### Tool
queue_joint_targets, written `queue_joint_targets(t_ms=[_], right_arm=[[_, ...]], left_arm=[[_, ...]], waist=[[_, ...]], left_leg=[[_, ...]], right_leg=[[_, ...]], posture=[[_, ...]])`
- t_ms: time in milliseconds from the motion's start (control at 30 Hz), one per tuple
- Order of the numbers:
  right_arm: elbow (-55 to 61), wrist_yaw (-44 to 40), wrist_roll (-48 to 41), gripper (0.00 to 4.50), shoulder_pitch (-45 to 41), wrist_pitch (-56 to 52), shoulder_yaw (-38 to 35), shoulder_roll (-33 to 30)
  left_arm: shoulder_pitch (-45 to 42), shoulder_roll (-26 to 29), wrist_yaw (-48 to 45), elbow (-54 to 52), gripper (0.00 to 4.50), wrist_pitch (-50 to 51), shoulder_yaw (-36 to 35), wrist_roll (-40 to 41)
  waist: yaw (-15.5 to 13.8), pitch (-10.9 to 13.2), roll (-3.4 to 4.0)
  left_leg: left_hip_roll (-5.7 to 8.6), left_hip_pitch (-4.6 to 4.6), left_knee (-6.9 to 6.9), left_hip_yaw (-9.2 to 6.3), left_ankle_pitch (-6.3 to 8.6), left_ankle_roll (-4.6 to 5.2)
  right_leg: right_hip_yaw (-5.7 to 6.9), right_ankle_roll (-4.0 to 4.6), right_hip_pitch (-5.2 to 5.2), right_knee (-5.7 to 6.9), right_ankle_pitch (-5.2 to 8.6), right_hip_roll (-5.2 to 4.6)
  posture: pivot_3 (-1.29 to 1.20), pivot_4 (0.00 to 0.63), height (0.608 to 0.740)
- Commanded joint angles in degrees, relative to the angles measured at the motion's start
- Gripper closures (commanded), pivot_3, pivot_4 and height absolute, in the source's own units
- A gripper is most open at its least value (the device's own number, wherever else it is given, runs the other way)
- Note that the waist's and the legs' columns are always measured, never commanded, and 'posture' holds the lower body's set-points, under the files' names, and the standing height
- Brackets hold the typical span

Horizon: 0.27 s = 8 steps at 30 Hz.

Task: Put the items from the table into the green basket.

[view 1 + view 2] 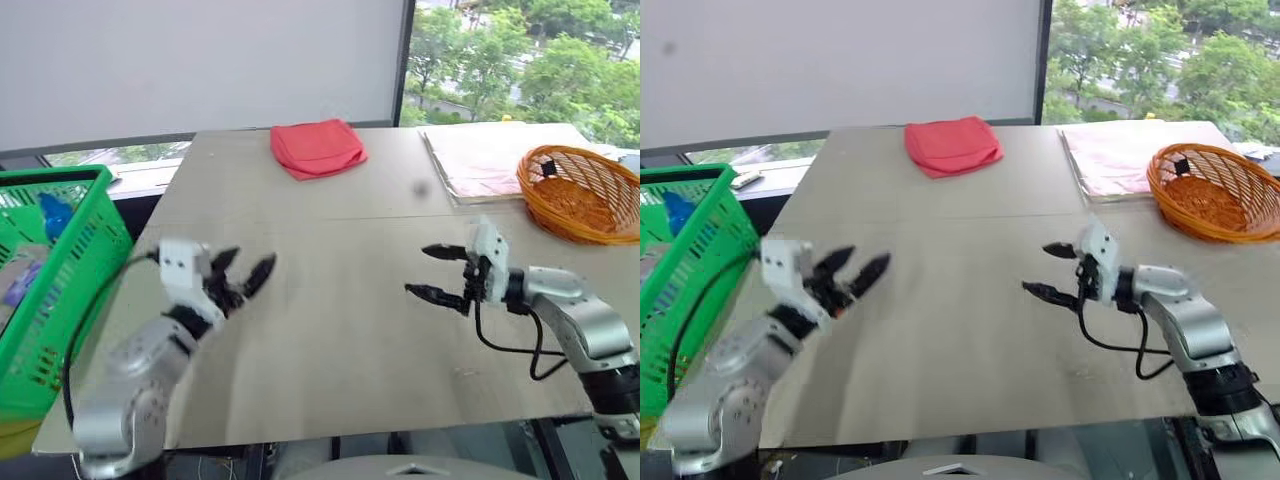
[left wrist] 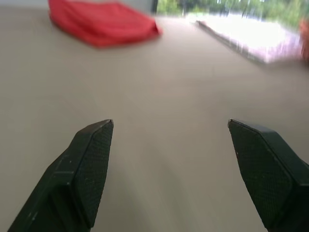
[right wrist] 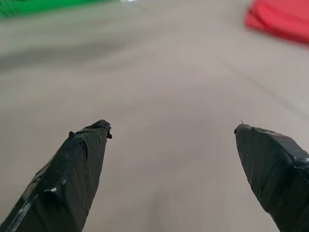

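Note:
The green basket [image 1: 60, 290] stands off the table's [image 1: 340, 340] left edge. Inside it lie a blue-labelled item [image 1: 55, 214] and a pale purple pack [image 1: 20, 282], both partly hidden by the lattice wall. My left gripper [image 1: 250, 262] hovers open over the table's left side, just right of the basket, with nothing between its fingers [image 2: 91, 159]. Over the right half of the table my right gripper [image 1: 420, 270] also stands open and holds nothing, its fingers [image 3: 82, 164] pointing toward the left.
A folded red cloth [image 1: 317, 147] lies at the back centre of the table. A pink folder [image 1: 490, 160] and a round orange wicker basket [image 1: 583, 192] sit at the back right. The table's front edge runs just below both arms.

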State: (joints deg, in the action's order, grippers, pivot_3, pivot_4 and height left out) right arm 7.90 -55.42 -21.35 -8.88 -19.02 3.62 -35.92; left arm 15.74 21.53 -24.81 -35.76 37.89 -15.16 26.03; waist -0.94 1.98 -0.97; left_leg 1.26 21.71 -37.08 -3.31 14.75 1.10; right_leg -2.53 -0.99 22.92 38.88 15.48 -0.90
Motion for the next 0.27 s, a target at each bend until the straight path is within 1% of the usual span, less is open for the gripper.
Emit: queue_joint_targets(t_ms=[33, 100, 167, 200, 267], right_arm=[[-0.6, 2.5, 2.6, 0.00, 2.0, 5.5, -2.7, 0.1], [-2.3, 4.3, 4.5, 0.00, 4.3, 7.7, -3.0, 0.4], [-3.3, 4.9, 5.2, 0.00, 6.4, 9.6, -3.3, 0.6], [-3.9, 5.1, 5.5, 0.00, 7.1, 10.5, -3.5, 0.8], [-5.2, 5.6, 5.7, 0.00, 7.6, 11.6, -3.9, 1.2]], left_arm=[[5.2, 1.0, -2.2, -0.5, 0.61, -8.0, 6.5, -5.7], [7.6, 1.8, -3.6, 1.2, 0.61, -12.3, 9.9, -8.8], [7.9, 1.7, -3.5, 2.6, 0.61, -14.7, 10.6, -9.9], [7.8, 1.6, -3.4, 3.1, 0.61, -15.6, 10.7, -10.3], [7.6, 1.4, -3.4, 3.6, 0.61, -16.8, 10.9, -10.5]], waist=[[0.1, 0.1, 0.21], [0.1, 0.2, 0.25], [0.0, 0.3, 0.43], [0.0, 0.4, 0.50], [0.1, 0.4, 0.52]], left_leg=[[-0.09, -0.17, -0.07, -0.01, -0.02, 0.01], [-0.23, -0.43, -0.18, 0.01, -0.04, 0.00], [-0.43, -1.20, -0.17, 0.13, -0.02, -0.01], [-0.49, -1.35, -0.16, 0.23, -0.02, -0.01], [-0.60, -1.31, -0.16, 0.45, -0.03, 0.00]], right_leg=[[0.03, 0.06, -0.23, -0.02, 0.03, 0.11], [0.08, 0.22, -0.52, -0.06, 0.12, 0.26], [0.13, 0.14, -1.39, -0.30, 0.28, 0.34], [0.16, 0.13, -1.48, -0.33, 0.29, 0.31], [0.13, 0.12, -1.48, -0.30, 0.28, 0.33]], posture=[[0.04, 0.003, 0.740], [0.04, 0.000, 0.740], [0.04, 0.000, 0.740], [0.04, 0.000, 0.740], [0.04, 0.000, 0.740]])
